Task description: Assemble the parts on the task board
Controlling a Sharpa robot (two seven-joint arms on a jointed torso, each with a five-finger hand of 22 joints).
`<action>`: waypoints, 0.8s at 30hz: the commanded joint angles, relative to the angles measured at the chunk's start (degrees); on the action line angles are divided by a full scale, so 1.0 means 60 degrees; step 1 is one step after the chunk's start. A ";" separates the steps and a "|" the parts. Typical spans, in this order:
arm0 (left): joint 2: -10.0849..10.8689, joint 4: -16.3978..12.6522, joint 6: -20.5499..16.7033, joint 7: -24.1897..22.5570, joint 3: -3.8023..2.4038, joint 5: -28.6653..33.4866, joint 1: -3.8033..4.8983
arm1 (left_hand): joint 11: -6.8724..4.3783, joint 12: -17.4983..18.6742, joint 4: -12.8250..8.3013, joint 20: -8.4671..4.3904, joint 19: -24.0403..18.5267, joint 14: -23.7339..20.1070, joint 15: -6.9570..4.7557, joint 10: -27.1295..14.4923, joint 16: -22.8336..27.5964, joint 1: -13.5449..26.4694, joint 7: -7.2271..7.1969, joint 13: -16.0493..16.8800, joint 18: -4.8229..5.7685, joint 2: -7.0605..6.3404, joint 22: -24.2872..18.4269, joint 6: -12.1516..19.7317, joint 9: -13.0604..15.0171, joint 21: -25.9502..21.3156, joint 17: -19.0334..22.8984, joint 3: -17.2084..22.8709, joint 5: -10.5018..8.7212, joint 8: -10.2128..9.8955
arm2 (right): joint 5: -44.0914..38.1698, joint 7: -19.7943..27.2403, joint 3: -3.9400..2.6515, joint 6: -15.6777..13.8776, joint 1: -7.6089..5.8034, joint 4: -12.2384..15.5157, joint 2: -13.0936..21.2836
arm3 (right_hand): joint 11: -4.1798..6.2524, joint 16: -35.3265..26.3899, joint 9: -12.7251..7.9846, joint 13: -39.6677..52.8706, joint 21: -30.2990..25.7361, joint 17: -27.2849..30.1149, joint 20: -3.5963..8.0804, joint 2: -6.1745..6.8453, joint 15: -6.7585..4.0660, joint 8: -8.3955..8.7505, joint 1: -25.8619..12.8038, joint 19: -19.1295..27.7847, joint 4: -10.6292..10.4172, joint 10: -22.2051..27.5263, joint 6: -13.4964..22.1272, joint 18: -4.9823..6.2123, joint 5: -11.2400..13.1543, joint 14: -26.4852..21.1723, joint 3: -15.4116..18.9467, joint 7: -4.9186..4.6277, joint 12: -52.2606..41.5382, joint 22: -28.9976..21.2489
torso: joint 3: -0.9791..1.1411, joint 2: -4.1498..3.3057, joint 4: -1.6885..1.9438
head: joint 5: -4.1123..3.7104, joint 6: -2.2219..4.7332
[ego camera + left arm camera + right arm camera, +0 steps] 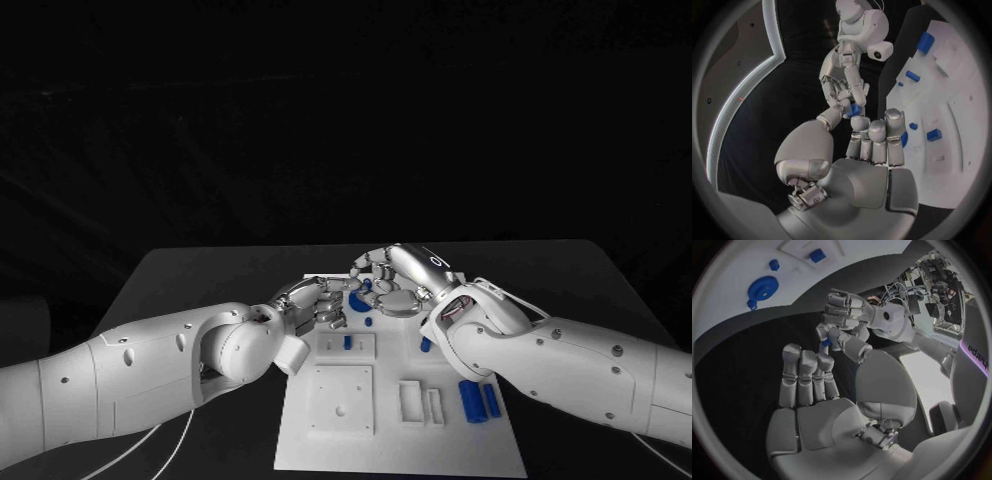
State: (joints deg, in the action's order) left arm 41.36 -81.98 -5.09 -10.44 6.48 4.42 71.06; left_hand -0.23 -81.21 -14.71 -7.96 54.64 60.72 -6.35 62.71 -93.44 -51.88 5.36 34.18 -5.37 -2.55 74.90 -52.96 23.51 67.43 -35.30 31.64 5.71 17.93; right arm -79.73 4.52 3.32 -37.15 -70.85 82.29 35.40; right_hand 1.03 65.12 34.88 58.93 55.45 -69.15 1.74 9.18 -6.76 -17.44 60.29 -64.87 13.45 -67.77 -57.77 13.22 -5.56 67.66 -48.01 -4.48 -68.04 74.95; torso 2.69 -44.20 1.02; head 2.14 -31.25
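Currently both hands meet above the far end of the task board (476, 450). The right hand (392, 276) pinches one small blue part (854, 109) between its fingertips, with the left hand opening beside it. Two blue bars (480, 400) lie side by side near the board's right edge; a blue gear (762, 288) rests on the board.

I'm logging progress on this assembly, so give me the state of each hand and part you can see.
left hand: opening beside the lifted blue part.
right hand: pinching the same part.
lifted blue part: held in the right hand, above the task board's far end.
blue bars: lying side by side on the board, untouched.
blue gear: lying flat on the board.
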 commanded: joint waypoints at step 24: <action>0.0037 0.0146 0.0144 -0.0176 -0.0021 -0.0014 0.0017 | 0.0012 0.0029 0.0168 -0.0638 -0.0095 -0.0010 -0.0002 -0.0064 0.0066 -0.0046 0.0173 0.0000 -0.0312 0.0216 0.0083 0.0186 -0.0011 0.0039 0.0034 -0.0004 0.0035 -0.0020 | 0.0060 0.0044 0.0009 0.0400 0.0014 0.0041 0.0066 | 0.0028 0.0050 0.0169 0.0027 0.0063 -0.0017 0.0011 -0.0087 -0.0002 -0.0034 -0.0053 0.0099 -0.0145 0.0065 -0.0194 0.0297 -0.0075 -0.0040 -0.0114 -0.0113 0.0034 0.0030 | -0.0009 -0.0002 0.0001 | -0.0002 -0.0043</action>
State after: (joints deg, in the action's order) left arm 41.60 -81.08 -4.95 -10.43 6.46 4.24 71.06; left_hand -0.23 -81.21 -14.05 -7.76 54.46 60.62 -6.25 62.71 -93.23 -52.03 5.41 34.17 -5.69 -1.79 74.94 -53.00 23.42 67.43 -35.15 31.53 5.71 17.97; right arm -79.48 4.69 3.33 -35.90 -70.85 82.50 35.75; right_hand 1.03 65.13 34.88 59.04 55.45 -69.20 1.84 9.06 -6.71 -17.44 60.00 -64.56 13.44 -67.77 -57.54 13.22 -5.79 67.62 -48.01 -4.12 -68.04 74.93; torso 2.63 -44.19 1.04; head 2.11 -31.46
